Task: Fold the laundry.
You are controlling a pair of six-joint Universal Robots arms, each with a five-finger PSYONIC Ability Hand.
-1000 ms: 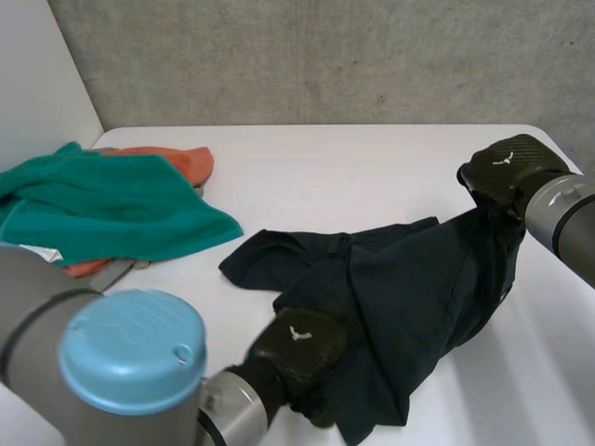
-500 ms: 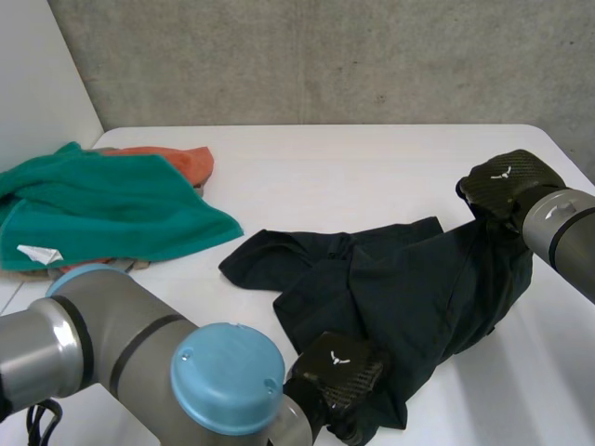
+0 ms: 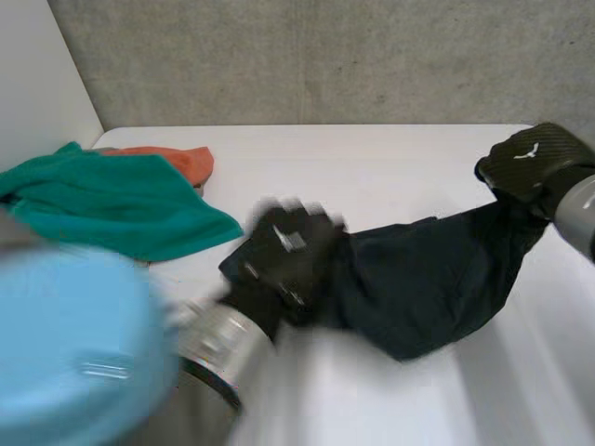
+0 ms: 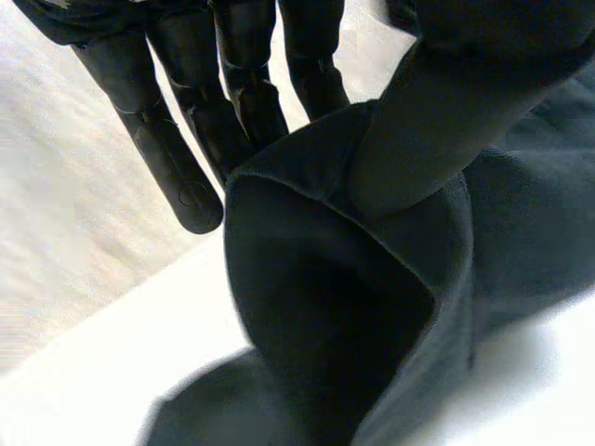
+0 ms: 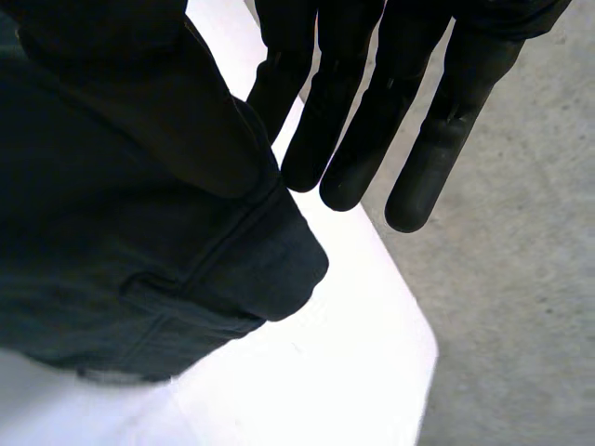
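Left hand (image 3: 284,253) has swung up from the lower centre of the frame to mid-frame, dragging its end of the dark garment (image 3: 428,279) with it. The cloth that lay heaped half a second ago is now a band drawn between the two hands. Right hand (image 3: 537,165) has shifted a little up and toward the right edge.

Far left, head view: teal towel (image 3: 102,204) spread loosely on the white tabletop (image 3: 372,167), with an orange cloth (image 3: 186,160) poking out from under its far side. The towel's right corner lies close to the garment.

Lower left: light-blue cap of the left arm (image 3: 74,353), blurred and close to the camera. It blocks the near part of the towel and the tabletop behind it.

Centre: left hand sits over the garment's left end and hides it. In its wrist view the fingers (image 4: 177,149) are straight and the thumb presses a folded edge of the dark cloth against them, so the edge is pinched.

Right of centre: the garment sags onto the tabletop in the middle and rises toward the upper right.

Upper right: right hand holds the garment's other end off the tabletop. In its wrist view the fingers (image 5: 363,130) are straight, with a hemmed corner pinned under the thumb.

Grey concrete wall (image 3: 325,56) runs behind the tabletop.
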